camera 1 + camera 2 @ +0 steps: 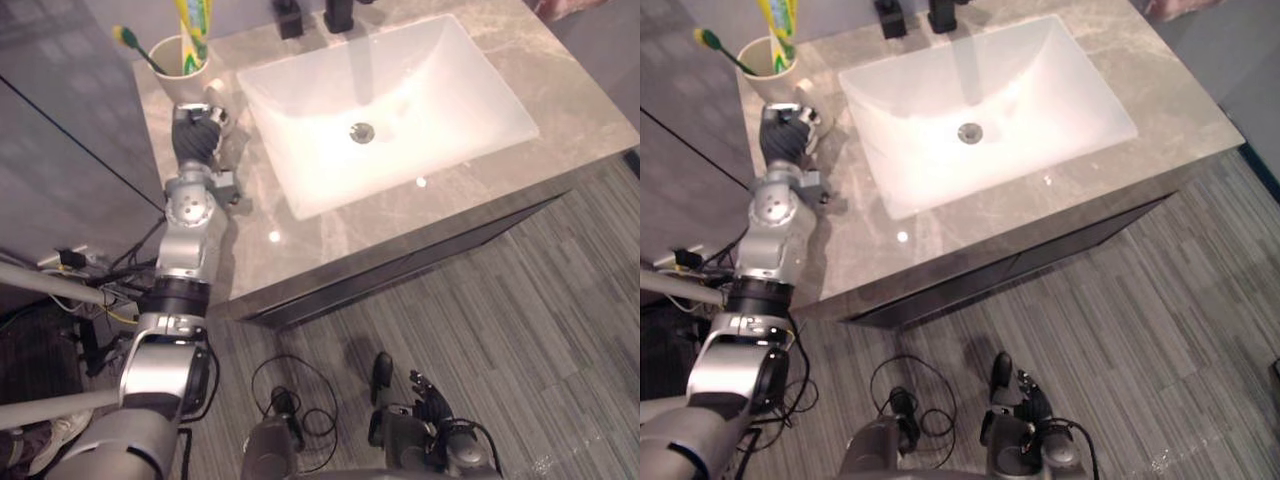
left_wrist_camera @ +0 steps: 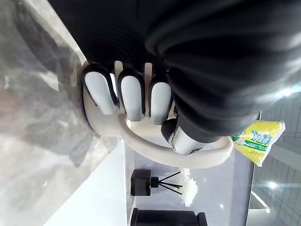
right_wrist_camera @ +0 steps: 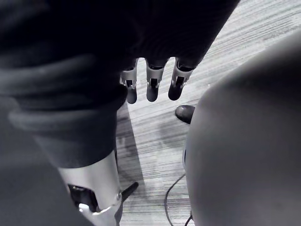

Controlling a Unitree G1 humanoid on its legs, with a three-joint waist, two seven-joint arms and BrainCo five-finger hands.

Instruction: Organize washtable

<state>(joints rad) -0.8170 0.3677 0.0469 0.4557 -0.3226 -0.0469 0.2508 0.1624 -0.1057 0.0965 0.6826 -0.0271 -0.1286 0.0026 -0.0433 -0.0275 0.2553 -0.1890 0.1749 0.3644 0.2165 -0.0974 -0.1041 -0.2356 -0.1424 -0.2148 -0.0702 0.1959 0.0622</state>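
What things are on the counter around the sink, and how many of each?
cup: 1
toothbrush: 1
toothpaste tube: 1
black diffuser pot: 1
faucet: 1
Total: 5

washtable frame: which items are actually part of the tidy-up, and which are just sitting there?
In the job:
- cup, its handle gripped by the left hand
- toothbrush and toothpaste tube, both standing in the cup

Just there:
- sink
- faucet
- reed diffuser
- right hand, idle, open above the floor
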